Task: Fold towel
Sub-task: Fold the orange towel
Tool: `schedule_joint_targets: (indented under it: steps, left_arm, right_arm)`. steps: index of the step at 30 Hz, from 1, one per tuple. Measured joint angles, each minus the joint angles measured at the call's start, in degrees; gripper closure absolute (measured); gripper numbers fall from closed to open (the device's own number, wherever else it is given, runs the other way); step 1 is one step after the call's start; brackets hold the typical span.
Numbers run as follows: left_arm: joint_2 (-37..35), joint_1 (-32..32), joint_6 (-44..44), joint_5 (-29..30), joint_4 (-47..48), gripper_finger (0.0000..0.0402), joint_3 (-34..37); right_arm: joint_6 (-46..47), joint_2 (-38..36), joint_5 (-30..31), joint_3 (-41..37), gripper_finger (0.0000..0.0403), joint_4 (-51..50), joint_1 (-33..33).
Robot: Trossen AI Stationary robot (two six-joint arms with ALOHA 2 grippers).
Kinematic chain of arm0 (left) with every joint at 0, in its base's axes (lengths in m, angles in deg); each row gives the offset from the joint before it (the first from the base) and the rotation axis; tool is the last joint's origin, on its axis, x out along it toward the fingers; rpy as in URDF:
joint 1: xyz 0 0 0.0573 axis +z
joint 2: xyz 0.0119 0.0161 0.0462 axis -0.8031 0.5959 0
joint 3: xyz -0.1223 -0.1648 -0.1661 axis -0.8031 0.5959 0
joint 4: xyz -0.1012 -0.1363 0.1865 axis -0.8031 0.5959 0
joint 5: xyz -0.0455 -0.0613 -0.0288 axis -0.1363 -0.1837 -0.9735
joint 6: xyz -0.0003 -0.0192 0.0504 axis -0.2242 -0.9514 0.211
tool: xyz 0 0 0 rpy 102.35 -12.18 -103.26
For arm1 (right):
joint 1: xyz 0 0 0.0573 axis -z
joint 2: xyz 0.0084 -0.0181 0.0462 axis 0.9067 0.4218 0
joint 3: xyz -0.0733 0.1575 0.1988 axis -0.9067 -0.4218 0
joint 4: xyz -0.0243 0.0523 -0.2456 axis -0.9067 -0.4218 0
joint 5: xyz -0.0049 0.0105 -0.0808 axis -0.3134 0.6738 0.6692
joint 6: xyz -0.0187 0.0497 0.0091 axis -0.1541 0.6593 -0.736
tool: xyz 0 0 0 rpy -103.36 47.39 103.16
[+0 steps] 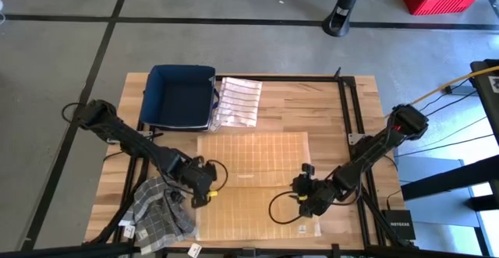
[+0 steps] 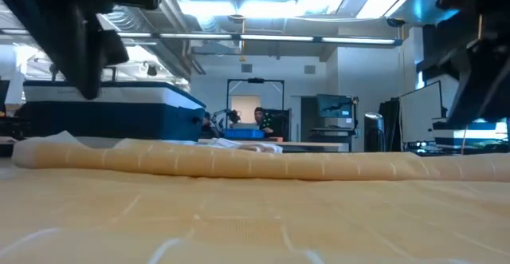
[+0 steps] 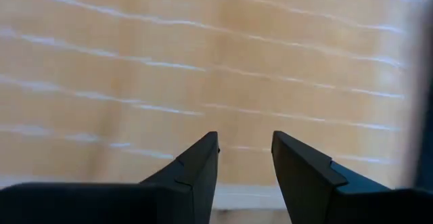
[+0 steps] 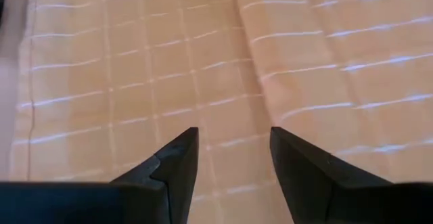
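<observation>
We saw the pale yellow checked cloth towel lying spread over the near middle of the wooden surface, its far part doubled over so that a soft rolled fold ran across it in the low view. We judged the main risk to be an uneven pinch: each set of fingers hovered over flat cloth, the left just inside the edge and the right somewhat farther in, so closing there could gather only the top layer or bunch it, and the fold would come out skewed. Dragging one side ahead of the other could also twist the fold line.

The left gripper sat low over the towel's left edge, its arm reaching in from the far left; its dark fingers stood apart with nothing between them. The right gripper hung over the towel's right part, its fingers likewise apart and empty.

Just left of the towel lay a crumpled grey checked cloth. Beyond it stood a dark blue bin, with a white striped cloth beside it.
</observation>
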Motion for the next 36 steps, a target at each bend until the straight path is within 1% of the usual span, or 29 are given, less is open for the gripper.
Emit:
schedule_joint_targets:
  steps: [2, 4, 7, 10, 12, 14, 17, 19, 24, 27, 30, 32, 36]
  left_arm:
    - [-0.5, 0.0, -0.26, 3.7, 4.6, 0.0269, 0.03]
    - [-0.63, 0.66, -2.69, 4.55, 8.53, 0.0269, 0.08]
    - [-0.69, 2.61, -3.75, 2.85, 11.69, 0.0269, 0.27]
    - [-1.19, 4.57, -0.75, 0.23, 9.19, 0.0269, 1.85]
    - [-1.77, 6.02, 0.19, -2.73, 5.8, 0.0269, 4.07]
    - [-2.71, 6.63, 0.47, -3.86, 3.35, 0.0269, 6.93]
    - [-6.19, 6.97, -1.94, -3.93, 0.0, 0.0269, 11.89]
    - [-9.86, 6.46, -5.48, -4.05, -1.67, 0.0269, 14.82]
    - [-19.74, 3.71, -16.96, -0.9, -6.1, 0.0269, 20.97]
    - [-23.05, 2.02, -25.16, 2.04, -6.13, 0.0269, 24.09]
    - [-23.58, 1.03, -29.63, 3.74, -6.24, 0.0269, 26.24]
    - [-23.42, 0.87, -30.92, 4.28, -7.29, 0.0269, 27.14]
    - [-23.07, 1.01, -29.74, 5.35, -14.4, 0.0269, 28.61]
  right_arm:
    - [-0.98, -1.43, 1.08, 0.77, 0.0217, -3.68, 0.15]
    - [-0.92, -2.93, 2.09, 1.19, 0.0217, -9.97, 1.08]
    - [0.28, -5.52, -0.97, 1.17, 0.0217, -17.56, 4.28]
    - [0.3, -8.02, -5.92, 1.12, 0.0217, -24.37, 7.94]
    - [-0.67, -9.94, -9.89, 0.29, 0.0217, -25.42, 10.27]
    - [-1.16, -12.39, -13.52, -1.34, 0.0217, -25.65, 11.99]
    - [0.66, -16.93, -15.74, -4.22, 0.0217, -25.52, 12.87]
    - [4.75, -20.5, -15.96, -6.47, 0.0217, -24.61, 12.76]
    - [18.08, -27.78, -15.43, -13.83, 0.0217, -14.98, 12.14]
    - [24.48, -28.77, -14.81, -17.65, 0.0217, -11.04, 11.91]
    - [27.83, -28.73, -14.77, -19.67, 0.0217, -9.95, 11.91]
    - [28.02, -28.6, -14.79, -20.24, 0.0217, -9.6, 11.91]
    - [27.78, -28.59, -15.38, -20.4, 0.0217, -7.3, 11.91]
